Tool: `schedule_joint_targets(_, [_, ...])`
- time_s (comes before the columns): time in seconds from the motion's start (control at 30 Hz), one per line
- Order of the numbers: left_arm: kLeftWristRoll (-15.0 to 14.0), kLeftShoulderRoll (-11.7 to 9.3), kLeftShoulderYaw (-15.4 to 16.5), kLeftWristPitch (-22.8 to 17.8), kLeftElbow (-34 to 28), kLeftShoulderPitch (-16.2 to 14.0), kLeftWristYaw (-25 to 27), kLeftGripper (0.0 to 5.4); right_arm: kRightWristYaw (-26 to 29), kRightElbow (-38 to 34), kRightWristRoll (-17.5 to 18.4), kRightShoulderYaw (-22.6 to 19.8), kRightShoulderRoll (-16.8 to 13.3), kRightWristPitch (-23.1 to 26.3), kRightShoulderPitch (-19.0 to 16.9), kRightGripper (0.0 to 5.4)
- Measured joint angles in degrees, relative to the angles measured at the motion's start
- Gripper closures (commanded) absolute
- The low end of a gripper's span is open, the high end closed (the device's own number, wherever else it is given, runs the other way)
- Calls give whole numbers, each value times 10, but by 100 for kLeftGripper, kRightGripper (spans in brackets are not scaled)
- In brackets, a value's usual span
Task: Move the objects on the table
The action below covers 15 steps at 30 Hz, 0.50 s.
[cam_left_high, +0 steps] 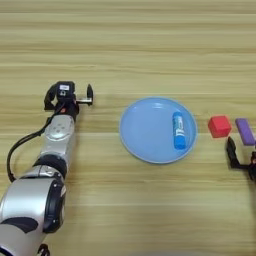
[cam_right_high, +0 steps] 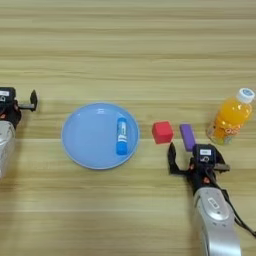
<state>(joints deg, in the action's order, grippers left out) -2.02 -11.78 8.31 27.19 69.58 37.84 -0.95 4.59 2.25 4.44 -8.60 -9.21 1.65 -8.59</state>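
One thing looked done: the blue glue stick [cam_right_high: 121,135] lay lengthwise inside the blue plate [cam_right_high: 85,145], right of its middle. The red cube [cam_right_high: 162,132], purple block [cam_right_high: 187,136] and orange bottle [cam_right_high: 230,117] stood on the table [cam_right_high: 130,55], centre right. The right gripper [cam_right_high: 194,161] sat open and empty just below the block; the left gripper [cam_left_high: 68,96] waited open at mid left.

orange-drink bottle [cam_right_high: 229,117] outside the left eye view, right gripper [cam_right_high: 196,159] cut by that view's right edge (one finger showing), left gripper [cam_left_high: 68,96] cropped at the right eye view's left edge, bottle label unreadable
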Motion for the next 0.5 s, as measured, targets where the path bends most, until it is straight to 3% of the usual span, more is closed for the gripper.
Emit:
schedule_joint_targets(0.37, [0, 0, 0, 0, 0, 0, 0, 0, 16, 41, 14, -3, 0, -9, 33, 1])
schedule_joint_targets(0.5, [0, 0, -1, 0, 0, 0, 0, 0, 19, 44, 17, -4, 0, -9, 35, 45])
